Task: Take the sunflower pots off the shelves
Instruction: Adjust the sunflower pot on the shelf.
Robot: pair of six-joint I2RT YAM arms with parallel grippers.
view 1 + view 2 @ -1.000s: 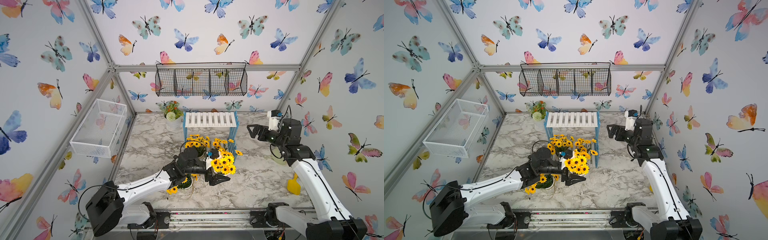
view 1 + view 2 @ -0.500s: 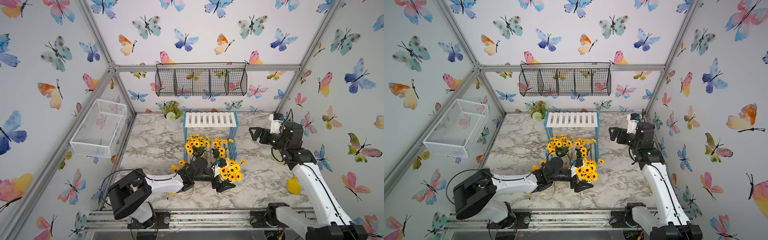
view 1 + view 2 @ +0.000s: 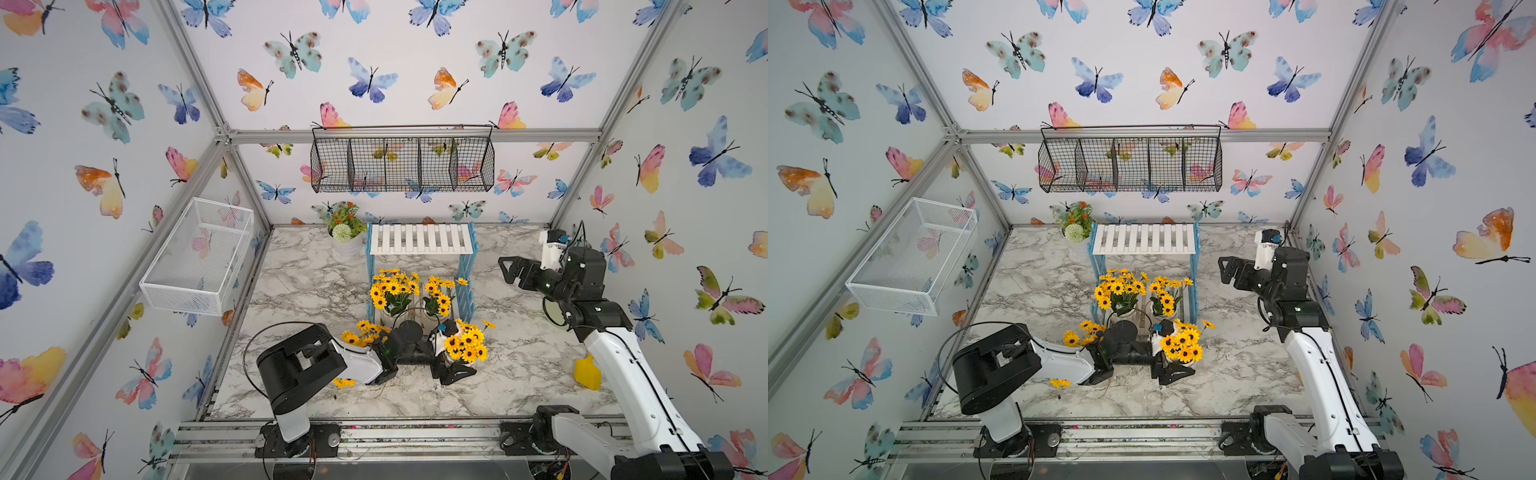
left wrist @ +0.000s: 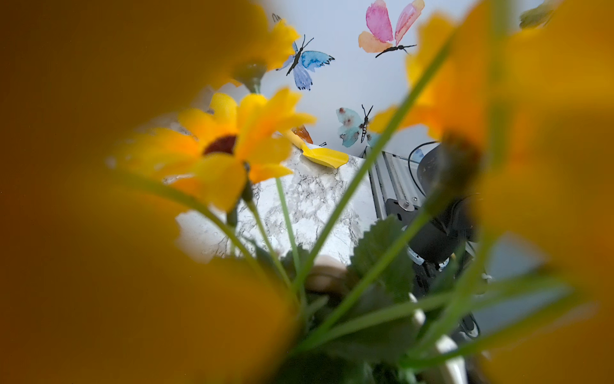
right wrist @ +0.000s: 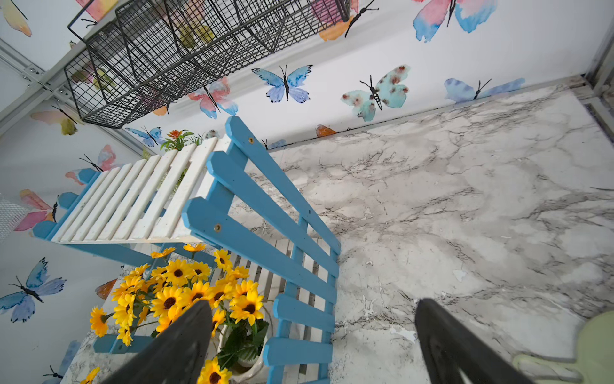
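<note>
Two sunflower pots (image 3: pixel 392 291) stand on the low board of the shelves (image 3: pixel 422 239). A third pot (image 3: pixel 465 351) is down in front, at the left gripper (image 3: pixel 457 374). Flowers hide part of its fingers, which seem to hold the pot. What looks like a fourth pot (image 3: pixel 359 336) peeks from behind that arm. The right gripper (image 5: pixel 314 302) is spread wide, holding nothing.

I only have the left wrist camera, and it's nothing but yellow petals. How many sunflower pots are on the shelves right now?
Observer: Two, side by side on the lower board: the left pot and the right pot.
Operator: And the top board?
Observer: The top board is bare.
Operator: Where's the right arm?
Observer: The right gripper hangs off to the right of the shelves, jaws open, holding nothing.
</note>
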